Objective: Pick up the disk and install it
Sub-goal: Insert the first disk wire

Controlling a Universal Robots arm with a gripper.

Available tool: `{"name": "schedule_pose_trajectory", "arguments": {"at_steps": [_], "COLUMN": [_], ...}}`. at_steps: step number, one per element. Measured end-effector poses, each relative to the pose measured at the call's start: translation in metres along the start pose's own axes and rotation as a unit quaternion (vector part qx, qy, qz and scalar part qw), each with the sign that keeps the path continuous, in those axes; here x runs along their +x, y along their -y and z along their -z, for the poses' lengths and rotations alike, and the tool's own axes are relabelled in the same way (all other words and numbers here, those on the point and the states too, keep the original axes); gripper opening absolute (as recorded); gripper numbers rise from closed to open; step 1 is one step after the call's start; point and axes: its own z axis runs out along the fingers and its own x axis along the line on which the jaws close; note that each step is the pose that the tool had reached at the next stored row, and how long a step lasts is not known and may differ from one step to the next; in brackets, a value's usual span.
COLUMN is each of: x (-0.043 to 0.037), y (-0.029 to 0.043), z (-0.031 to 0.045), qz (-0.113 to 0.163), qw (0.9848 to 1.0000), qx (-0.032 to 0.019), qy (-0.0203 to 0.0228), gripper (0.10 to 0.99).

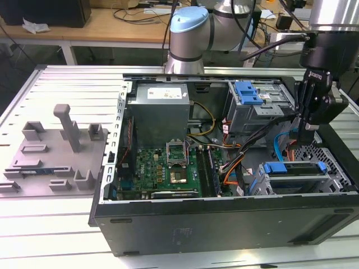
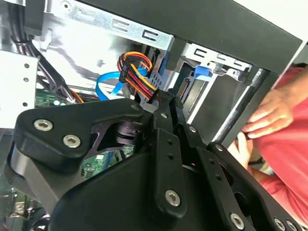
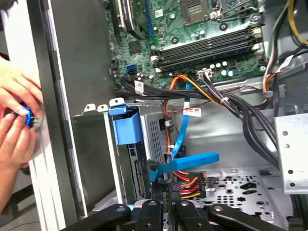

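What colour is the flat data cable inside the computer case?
Blue. The flat data cable shows best in the first wrist view.

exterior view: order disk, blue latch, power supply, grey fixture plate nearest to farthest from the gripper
1. disk, just below the gripper
2. blue latch, on the drive cage
3. power supply, toward the exterior view's left
4. grey fixture plate, far left
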Motion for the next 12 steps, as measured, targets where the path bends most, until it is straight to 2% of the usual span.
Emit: {"name": "schedule_pose_trajectory", "arguments": {"at_steps": [1,2,5,7,8,9,12], "x": [0.0027,0.0048,0.0101,0.0154,0.0176,0.0213,0.0257], "y": [0.0004,0.0008,0.0015,0.0022,0.0025,0.0029,0.0029], "z": [0.0005,0.0011,0.0032,0.0054,0.0056,0.0049,0.0033], "qz": [0.000,0.000,0.000,0.000,0.000,0.000,0.004], "qw": [1.0000,0.9999,0.9996,0.9989,0.9985,0.9980,0.9976], "qx": [-0.0013,-0.0022,-0.0048,-0.0078,-0.0089,-0.0102,-0.0091], "qy": [0.0077,0.0136,0.0289,0.0469,0.0537,0.0622,0.0690], "gripper": [0.165,0.165,0.165,0.165,0.165,0.165,0.165]}}
